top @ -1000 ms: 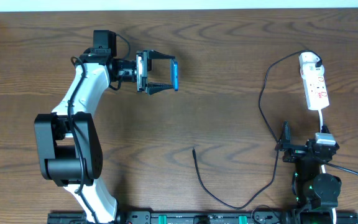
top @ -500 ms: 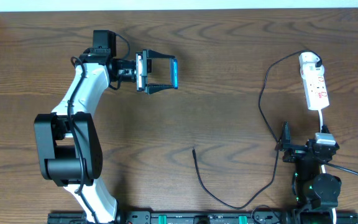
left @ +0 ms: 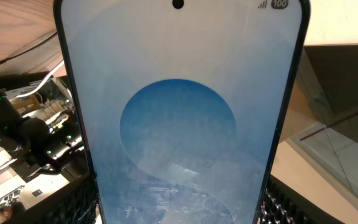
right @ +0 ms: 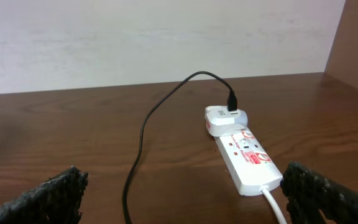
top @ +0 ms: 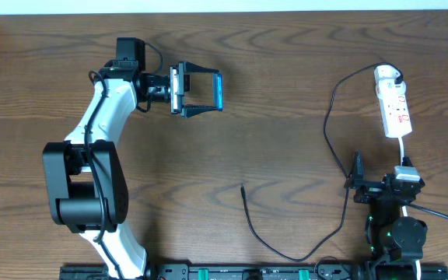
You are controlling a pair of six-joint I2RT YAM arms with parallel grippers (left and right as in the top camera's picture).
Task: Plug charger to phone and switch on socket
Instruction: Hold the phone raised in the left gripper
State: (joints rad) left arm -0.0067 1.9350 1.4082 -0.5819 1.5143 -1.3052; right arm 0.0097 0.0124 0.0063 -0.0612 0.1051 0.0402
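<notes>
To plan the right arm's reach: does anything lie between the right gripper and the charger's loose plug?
No obstacle visible. Between the right gripper and the charger's plug lies bare table, crossed only by the charger's own cable.

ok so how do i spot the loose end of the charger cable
Find the white power strip on the table's right side, with a white adapter plugged into its far end. A thin black cable runs from that adapter, loops along the near edge and ends in a free tip mid-table. The strip's other lead is white.

Charger [top: 326, 124] in socket [top: 395, 109], phone [top: 218, 92] well apart
</notes>
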